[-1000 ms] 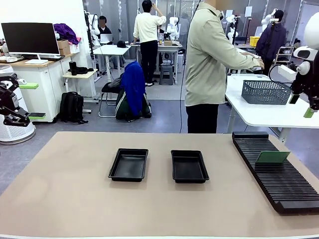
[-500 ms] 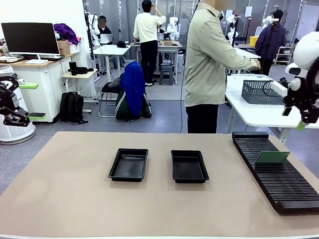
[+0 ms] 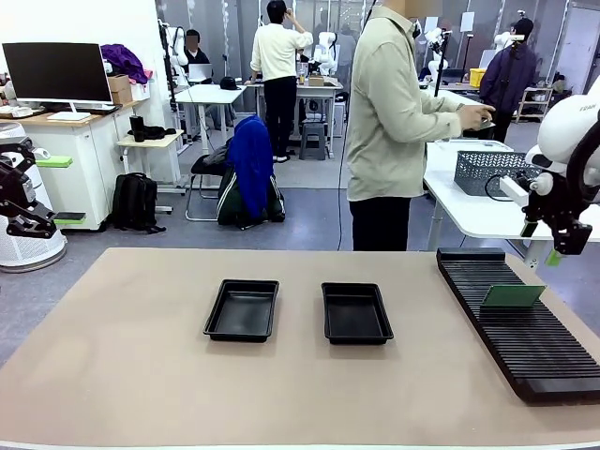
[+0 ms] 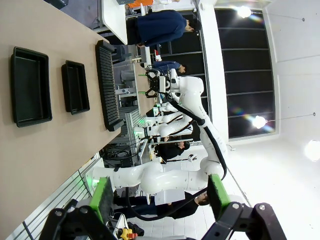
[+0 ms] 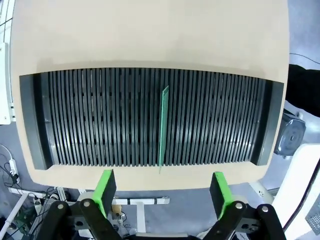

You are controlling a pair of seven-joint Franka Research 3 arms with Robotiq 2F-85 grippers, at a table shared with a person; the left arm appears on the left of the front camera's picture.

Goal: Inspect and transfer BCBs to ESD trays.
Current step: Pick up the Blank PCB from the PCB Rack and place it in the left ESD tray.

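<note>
Two black ESD trays (image 3: 242, 309) (image 3: 355, 312) lie side by side mid-table, both bare inside. One green BCB (image 3: 512, 296) stands on edge in a slot of the long black ribbed rack (image 3: 525, 347) at the right. My right gripper (image 3: 544, 242) hangs open high beside the rack's middle. From its wrist I look straight down on the BCB (image 5: 163, 125), edge-on, in line with the gap between the open fingers (image 5: 161, 189). My left gripper (image 3: 61, 190) is open, off the table's left side. Its wrist view has the fingers (image 4: 160, 197) empty and the trays (image 4: 31, 86) far off.
A person (image 3: 394, 122) stands beyond the table's far edge, turned toward a white side table with a grey mesh basket (image 3: 497, 173). The rack (image 5: 150, 117) fills the table's right side to its edge. Bare beige tabletop (image 3: 141, 375) surrounds the trays.
My right arm has come down and leftward, from the picture's right edge to high beside the rack's middle. The left arm, trays and BCB have not moved.
</note>
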